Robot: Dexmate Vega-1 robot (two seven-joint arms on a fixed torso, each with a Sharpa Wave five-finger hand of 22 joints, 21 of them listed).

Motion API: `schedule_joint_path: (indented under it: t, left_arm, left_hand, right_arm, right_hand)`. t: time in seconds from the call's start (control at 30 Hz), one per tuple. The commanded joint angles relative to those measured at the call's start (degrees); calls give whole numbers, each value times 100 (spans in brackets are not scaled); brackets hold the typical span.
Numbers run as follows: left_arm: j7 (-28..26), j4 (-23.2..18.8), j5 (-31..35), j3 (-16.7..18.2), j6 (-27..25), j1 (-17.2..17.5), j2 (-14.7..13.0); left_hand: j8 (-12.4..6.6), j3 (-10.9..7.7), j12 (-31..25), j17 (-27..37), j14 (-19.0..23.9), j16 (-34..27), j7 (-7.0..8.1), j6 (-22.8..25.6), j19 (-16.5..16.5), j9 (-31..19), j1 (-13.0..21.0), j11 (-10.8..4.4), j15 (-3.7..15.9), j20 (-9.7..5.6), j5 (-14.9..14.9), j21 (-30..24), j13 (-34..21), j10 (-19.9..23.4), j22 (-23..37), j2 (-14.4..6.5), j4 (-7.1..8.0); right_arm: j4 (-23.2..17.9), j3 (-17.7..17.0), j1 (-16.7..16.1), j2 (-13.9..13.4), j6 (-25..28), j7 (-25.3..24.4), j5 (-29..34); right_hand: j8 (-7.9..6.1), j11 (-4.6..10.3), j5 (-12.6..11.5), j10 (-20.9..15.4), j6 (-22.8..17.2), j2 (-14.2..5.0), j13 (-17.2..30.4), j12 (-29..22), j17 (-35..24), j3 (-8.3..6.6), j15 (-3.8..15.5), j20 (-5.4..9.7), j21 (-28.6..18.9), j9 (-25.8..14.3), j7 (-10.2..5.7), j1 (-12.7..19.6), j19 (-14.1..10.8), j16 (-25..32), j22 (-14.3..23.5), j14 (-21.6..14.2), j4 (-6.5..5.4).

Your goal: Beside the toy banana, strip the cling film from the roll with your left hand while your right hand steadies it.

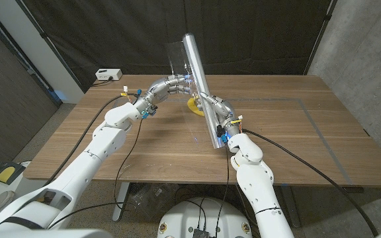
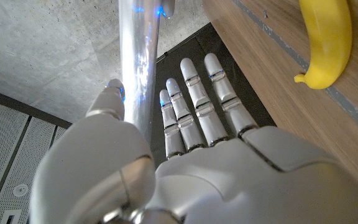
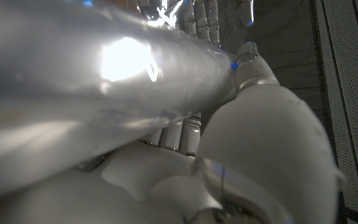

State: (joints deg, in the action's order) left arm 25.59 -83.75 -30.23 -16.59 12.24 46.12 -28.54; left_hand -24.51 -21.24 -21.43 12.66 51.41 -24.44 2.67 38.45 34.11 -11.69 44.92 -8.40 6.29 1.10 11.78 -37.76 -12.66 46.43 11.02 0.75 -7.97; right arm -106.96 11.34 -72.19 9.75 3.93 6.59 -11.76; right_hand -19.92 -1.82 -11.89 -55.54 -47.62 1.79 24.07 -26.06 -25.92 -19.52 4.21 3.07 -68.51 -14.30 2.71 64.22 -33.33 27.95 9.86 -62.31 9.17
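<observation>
Cling film roll [image 1: 201, 86] stands tilted above the middle of the wooden table [image 1: 290, 125], a long, smooth, silvery cylinder with bright glare along its glossy skin, its lower end well above the table top and its upper end leaning away toward the dark curtain [image 1: 243, 33]. In the right wrist view the right hand [image 3: 241, 143] has its pale, rounded fingers [image 3: 253, 62] wrapped round the shiny tube, clamped on it low down. The left hand [image 2: 185, 168] is up at the roll's upper part; its fingers [image 2: 197, 99] are straight and close together just beside the tube, the thumb on the other side, though whether it actually pinches the film I cannot tell. A clear, thin sheet of film [image 1: 176, 58] hangs out flat from the roll's top. The toy banana [image 1: 195, 105], yellow, smooth and curved, lies on the table just behind the roll.
</observation>
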Motion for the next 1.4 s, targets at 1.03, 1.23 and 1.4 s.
schedule_joint_path:
  t: [1.03, 1.23, 1.4]
  left_arm:
    - [-866, -1477, 921, 143, -1611, 276, -498]
    - [-918, -1743, 933, 131, -2040, 268, -635]
    - [-858, -1894, 998, 104, -2199, 222, -778]
  left_hand:
    - [-691, -698, -1892, 1229, 2508, -726, -664, 2373, 530, -392, 1495, -198, 648, -545, -73, -1250, -1125, 2744, 330, -516, -145]
    - [-669, -752, -1949, 1333, 2622, -744, -827, 2276, 622, -479, 1592, -217, 643, -597, -53, -1427, -1100, 2838, 331, -518, -131]
    - [-665, -773, -1992, 1383, 2643, -749, -873, 2245, 616, -524, 1625, -207, 641, -600, -57, -1497, -1180, 2798, 332, -528, -117]
  right_arm:
    - [164, -476, 387, 102, 1415, 1608, -618]
    - [231, -518, 398, 122, 1372, 1667, -588]
    - [321, -533, 447, 55, 1323, 1793, -559]
  right_hand:
    - [715, 468, -55, 246, 614, -275, -65, 822, 477, -265, 477, 348, 433, 66, -437, -1831, -298, -1015, -48, 661, -880]
    - [775, 416, -35, 344, 735, -233, -83, 874, 489, -183, 447, 284, 486, 80, -408, -2064, -366, -1027, -45, 693, -971]
    - [847, 354, 26, 507, 911, -118, -85, 939, 502, -81, 339, 141, 605, 99, -391, -2312, -314, -1092, -42, 856, -1039]
